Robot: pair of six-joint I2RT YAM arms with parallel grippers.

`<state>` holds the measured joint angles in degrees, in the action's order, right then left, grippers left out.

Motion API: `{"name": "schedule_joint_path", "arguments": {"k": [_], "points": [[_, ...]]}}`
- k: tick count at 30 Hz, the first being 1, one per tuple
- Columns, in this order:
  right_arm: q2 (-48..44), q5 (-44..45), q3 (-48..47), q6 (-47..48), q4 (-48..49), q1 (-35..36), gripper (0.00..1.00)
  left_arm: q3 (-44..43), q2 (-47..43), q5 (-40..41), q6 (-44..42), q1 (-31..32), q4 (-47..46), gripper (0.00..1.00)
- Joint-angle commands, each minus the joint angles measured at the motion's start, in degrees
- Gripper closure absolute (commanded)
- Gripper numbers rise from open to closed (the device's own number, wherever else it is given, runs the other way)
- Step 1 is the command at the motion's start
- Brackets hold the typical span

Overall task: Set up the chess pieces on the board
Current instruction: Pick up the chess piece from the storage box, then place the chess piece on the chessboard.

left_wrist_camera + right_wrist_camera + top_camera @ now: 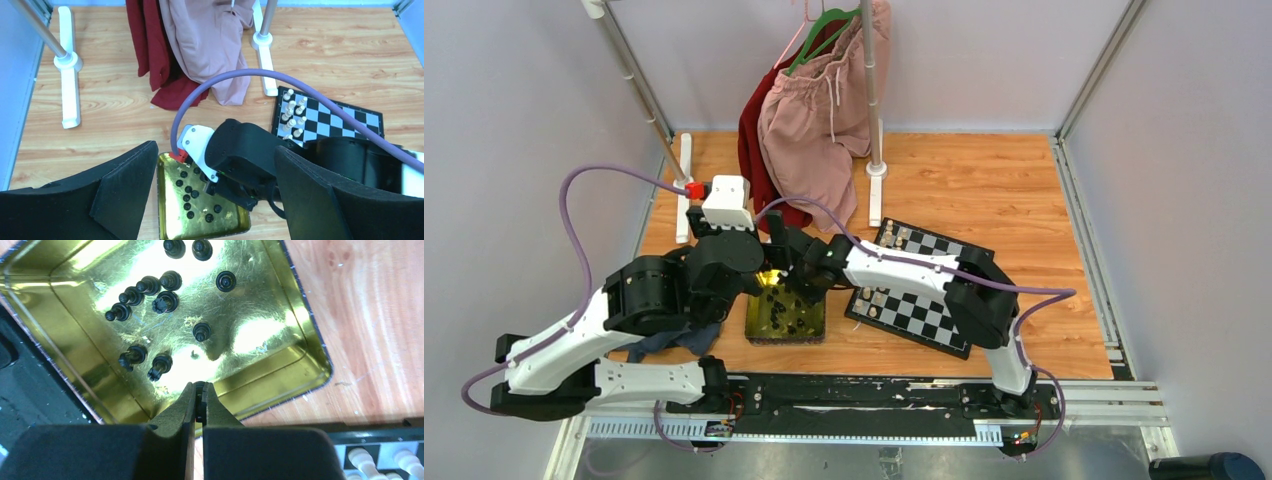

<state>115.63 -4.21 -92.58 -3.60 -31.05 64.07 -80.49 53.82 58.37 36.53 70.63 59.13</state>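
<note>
Several black chess pieces (pixel 167 300) lie loose in a shiny gold tray (pixel 311 325). My right gripper (pixel 200 395) hangs over the tray's right wall, shut on one small black chess piece pinched between its fingertips. From above, the right gripper (pixel 802 285) reaches left from the board (pixel 929 312) into the tray (pixel 750 325). Cream-white pieces (pixel 294 112) stand along the left edge of the board (pixel 345 120). My left gripper (pixel 215 150) hovers open over the tray (pixel 161 200) and the right arm, holding nothing.
Pink and dark red clothes (pixel 819 110) hang from a rack whose white feet (pixel 876 185) rest on the wooden table behind the board. A dark blue cloth (pixel 669 340) lies under the left arm, left of the tray.
</note>
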Motion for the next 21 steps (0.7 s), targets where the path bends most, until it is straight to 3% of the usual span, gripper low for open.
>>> {"name": "schedule_joint_path", "arguments": {"k": [1,10,21], "points": [[-5.48,2.87,1.18,0.51,-1.62,-0.52,1.0,-2.7,1.6,3.66,0.49,-0.04,-0.69,0.09],[-17.89,10.21,7.02,-0.96,-2.88,-5.97,1.0,-5.98,5.77,5.49,0.9,-0.05,-1.01,0.09],[-36.01,17.64,21.87,-5.23,-2.88,-25.89,1.0,-1.57,11.48,0.4,-3.95,-0.14,-9.18,0.09]]}}
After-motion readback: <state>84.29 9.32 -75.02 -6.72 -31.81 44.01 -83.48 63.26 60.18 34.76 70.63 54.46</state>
